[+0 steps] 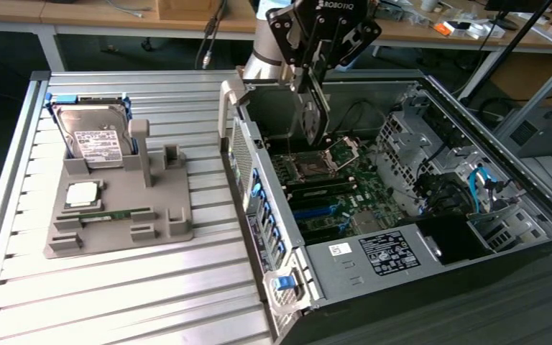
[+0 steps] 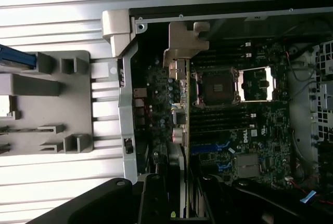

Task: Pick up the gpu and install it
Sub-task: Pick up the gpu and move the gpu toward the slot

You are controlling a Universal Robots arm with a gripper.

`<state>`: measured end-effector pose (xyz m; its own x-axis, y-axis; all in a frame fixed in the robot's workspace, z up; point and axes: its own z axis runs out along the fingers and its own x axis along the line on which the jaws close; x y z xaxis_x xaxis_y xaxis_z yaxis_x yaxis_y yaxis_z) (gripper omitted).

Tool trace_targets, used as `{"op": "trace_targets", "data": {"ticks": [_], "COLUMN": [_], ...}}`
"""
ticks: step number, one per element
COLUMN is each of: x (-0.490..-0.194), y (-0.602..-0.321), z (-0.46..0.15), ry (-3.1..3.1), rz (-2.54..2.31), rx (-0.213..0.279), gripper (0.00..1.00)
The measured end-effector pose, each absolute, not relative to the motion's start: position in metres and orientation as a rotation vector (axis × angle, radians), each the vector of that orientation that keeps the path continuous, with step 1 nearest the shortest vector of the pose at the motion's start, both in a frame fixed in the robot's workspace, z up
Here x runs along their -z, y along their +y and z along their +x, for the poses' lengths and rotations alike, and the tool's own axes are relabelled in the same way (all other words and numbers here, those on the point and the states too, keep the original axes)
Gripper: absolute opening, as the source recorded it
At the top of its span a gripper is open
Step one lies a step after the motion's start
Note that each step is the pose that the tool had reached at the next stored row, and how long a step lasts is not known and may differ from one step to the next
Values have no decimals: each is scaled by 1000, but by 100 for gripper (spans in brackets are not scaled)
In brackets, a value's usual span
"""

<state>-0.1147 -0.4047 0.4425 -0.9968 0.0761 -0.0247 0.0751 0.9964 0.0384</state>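
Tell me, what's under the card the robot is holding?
The motherboard inside the open computer case, with its processor socket and blue slots. The gpu, held by the end effector, covers the strip of board directly beneath it.

Glare on table (image 1: pixel 113 287), dark case (image 1: pixel 401 248)

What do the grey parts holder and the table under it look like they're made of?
The grey holder looks like matte plastic, perhaps printed or moulded: dull, uniform colour, blocky shapes. The table looks like bare aluminium: ribbed slats with a pale brushed sheen.
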Motion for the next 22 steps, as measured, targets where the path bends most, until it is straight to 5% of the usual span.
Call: {"op": "trace_targets", "data": {"ticks": [22], "x": [-434], "y": [-408], "z": [-105], "ry": [3113], "rz": [118], "rx": [-57], "gripper": [27]}}
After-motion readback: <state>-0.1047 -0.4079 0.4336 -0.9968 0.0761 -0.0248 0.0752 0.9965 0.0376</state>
